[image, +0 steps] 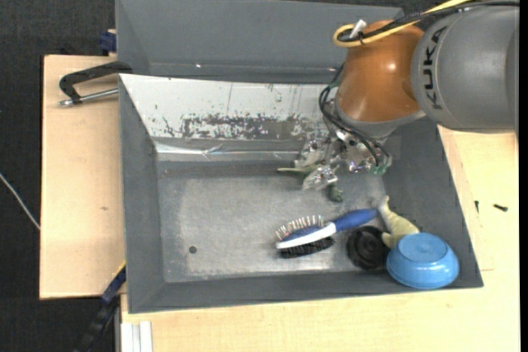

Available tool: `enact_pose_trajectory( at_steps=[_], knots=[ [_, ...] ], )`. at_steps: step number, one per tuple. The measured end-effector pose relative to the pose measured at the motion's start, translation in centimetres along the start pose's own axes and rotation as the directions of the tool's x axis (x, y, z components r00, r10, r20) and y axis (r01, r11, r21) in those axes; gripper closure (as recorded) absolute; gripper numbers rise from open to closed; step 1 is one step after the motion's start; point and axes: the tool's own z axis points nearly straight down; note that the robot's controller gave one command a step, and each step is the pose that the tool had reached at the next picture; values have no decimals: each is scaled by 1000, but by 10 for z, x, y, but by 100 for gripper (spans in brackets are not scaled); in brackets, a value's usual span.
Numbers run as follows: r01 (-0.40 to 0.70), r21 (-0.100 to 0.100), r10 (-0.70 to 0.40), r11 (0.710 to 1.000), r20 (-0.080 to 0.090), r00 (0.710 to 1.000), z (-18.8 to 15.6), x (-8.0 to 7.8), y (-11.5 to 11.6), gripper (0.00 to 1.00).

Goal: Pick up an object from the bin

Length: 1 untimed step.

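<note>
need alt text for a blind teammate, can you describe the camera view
A robot arm with an orange wrist cover reaches from the right into a grey metal bin, its end effector hanging right of centre. Nearer the front right corner lie a blue-handled brush, a black round thing and a blue bowl.

Black "KUKA" lettering, partly visible, on the grey arm (pixel 474 66), beside its orange cover (pixel 375 82)

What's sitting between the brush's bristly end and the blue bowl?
A black round thing lies between the brush and the blue bowl, right beside the bowl, as the camera view shows.
</note>
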Motion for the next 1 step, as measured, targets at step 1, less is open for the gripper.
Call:
enact_pose_trajectory(
  at_steps=[1],
  knots=[
    [0,2,0,1000,5,1000,-49,-3,0,100]
  ],
)
